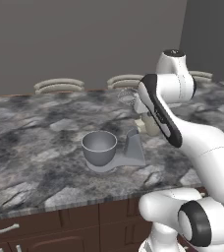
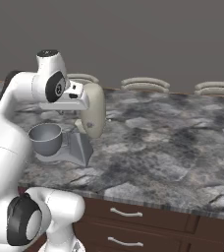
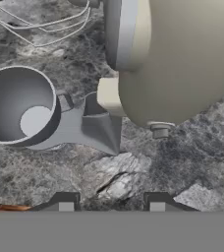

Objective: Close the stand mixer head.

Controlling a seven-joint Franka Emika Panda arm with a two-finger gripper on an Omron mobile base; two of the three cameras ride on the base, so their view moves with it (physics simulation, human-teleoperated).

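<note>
In the left base view the stand mixer head (image 1: pixel 150 123) peeks from behind the arm, right of the grey bowl (image 1: pixel 99 146). In the right base view it stands tilted up. In the hand view the gripper (image 3: pixel 111 202) hangs released, jaws apart, near the head.

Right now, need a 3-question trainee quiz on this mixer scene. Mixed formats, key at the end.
1. True or false: the stand mixer head is tilted up, away from the bowl.
2. In the hand view, the gripper fingertips are: A) clamped on the head, B) apart with nothing between them, C) inside the bowl.
3. Fill in: the wire whisk hangs above the ____ , not in the bowl.

Key: 1 true; 2 B; 3 counter.
</note>
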